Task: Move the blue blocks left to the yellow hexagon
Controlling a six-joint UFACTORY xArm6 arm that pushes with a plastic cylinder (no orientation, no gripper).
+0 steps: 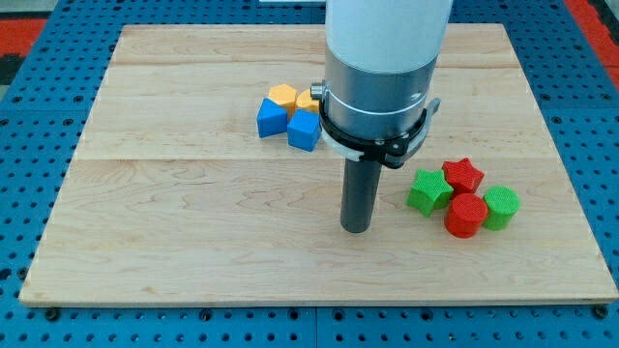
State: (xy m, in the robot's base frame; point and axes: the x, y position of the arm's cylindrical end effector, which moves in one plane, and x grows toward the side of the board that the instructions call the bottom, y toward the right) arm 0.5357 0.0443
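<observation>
Two blue blocks sit side by side above the board's middle: a pointed one (pixel 272 117) on the left and a cube-like one (pixel 304 130) on the right. A yellow hexagon (pixel 282 96) touches them from above. A second yellow block (pixel 309 100) lies just right of it, partly hidden by the arm. My tip (pixel 356 228) rests on the board below and to the right of the blue blocks, apart from them.
A cluster lies at the view's right: a green star (pixel 428 189), a red star (pixel 463 174), a red cylinder (pixel 466 215) and a green cylinder (pixel 500 207). The wooden board (pixel 174 222) lies on a blue pegboard (pixel 29 145).
</observation>
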